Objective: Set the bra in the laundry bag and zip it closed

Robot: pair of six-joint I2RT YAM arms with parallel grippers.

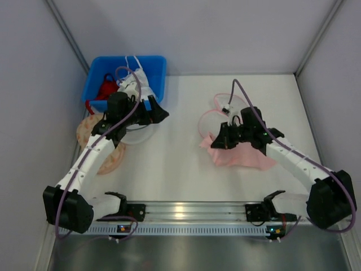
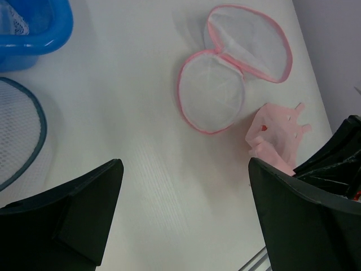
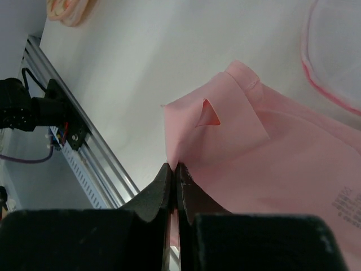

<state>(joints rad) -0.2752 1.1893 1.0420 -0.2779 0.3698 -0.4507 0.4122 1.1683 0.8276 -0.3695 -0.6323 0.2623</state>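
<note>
The pale pink bra [image 1: 243,156] is held at least partly off the table right of centre. My right gripper [image 1: 216,142] is shut on its left edge, with a fold of the bra [image 3: 265,164] pinched between the closed fingertips in the right wrist view. The laundry bag [image 1: 208,119], two white mesh discs with pink rims, lies open just behind the bra, partly hidden by the right arm. In the left wrist view the laundry bag [image 2: 211,93] shows with its lid disc folded back, and the bra [image 2: 274,138] is beside it. My left gripper [image 1: 158,113] is open and empty, hovering near the blue bin.
A blue bin [image 1: 96,90] at the back left holds a red garment [image 1: 105,87] and a white garment [image 1: 135,84]. A dark-rimmed mesh disc [image 2: 17,130] and a beige patterned pouch [image 1: 104,155] lie under the left arm. A metal rail [image 1: 192,212] runs along the near edge.
</note>
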